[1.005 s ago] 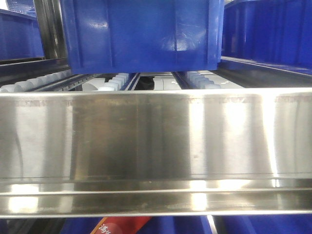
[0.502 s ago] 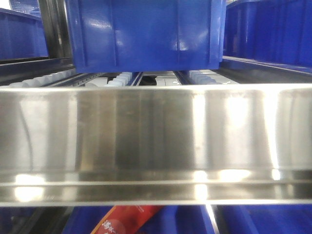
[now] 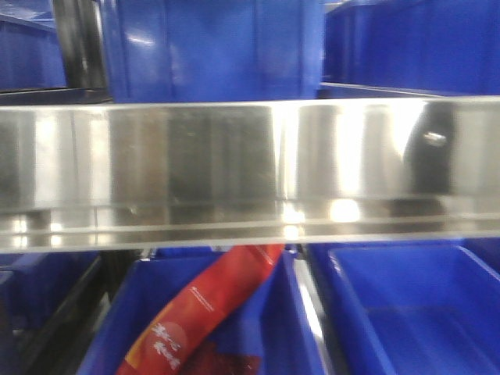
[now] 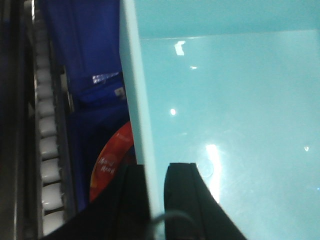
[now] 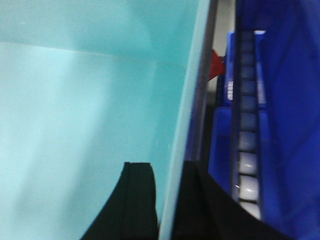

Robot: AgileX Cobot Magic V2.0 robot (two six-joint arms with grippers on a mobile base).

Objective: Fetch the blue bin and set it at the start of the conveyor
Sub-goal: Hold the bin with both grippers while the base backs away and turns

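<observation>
A broad steel band (image 3: 250, 168) fills the front view from 9 to 3 o'clock, shiny and blurred. Dark blue bins (image 3: 211, 47) stand behind it toward 12 o'clock, and more of them sit open below it, one at 5 o'clock and one at 7 o'clock.

The blue bin (image 4: 225, 125) shows only in the two wrist views, where its pale aqua floor and walls take up most of each picture. It is held at two opposite side walls, one arm on each, next to the roller shelf and the darker bins. In the left wrist view its wall runs from 12 down to 6 o'clock. A roller track (image 4: 47, 150) of white rollers lies at 9 o'clock, with a dark bin between the track and the wall. In the right wrist view the bin fills the side from 12 round to 7 o'clock, with another line of rollers at 3 o'clock.

The left tool (image 4: 155, 195), at 6 o'clock, is clamped on the bin wall, one black finger inside and one outside. The right tool (image 5: 170, 200), also at 6 o'clock, straddles and grips its wall in the same way.

A red packet (image 3: 203, 312) with pale lettering leans in the 7 o'clock bin.
</observation>
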